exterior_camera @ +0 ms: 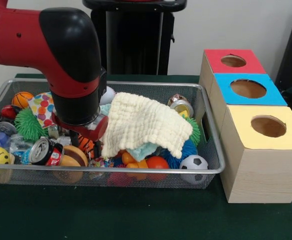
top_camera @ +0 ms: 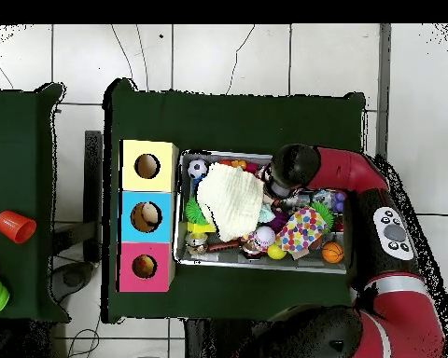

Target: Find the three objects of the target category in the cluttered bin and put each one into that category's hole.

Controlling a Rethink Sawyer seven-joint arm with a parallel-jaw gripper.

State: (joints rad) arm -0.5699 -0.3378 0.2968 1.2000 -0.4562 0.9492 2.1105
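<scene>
While my gripper [exterior_camera: 81,131] is buried in the bin [exterior_camera: 136,171], I cannot tell its state.
Cream cloth [exterior_camera: 146,125] at its three o'clock probably hides targets; holes [exterior_camera: 248,88] wait beyond.

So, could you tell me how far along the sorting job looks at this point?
Done: cannot tell; the overhead view hints at something inside the blue box's hole. In hand: the arm is down in the wire bin, its gripper hidden among the clutter beside the cream cloth. Left: searching under that cloth.
</scene>
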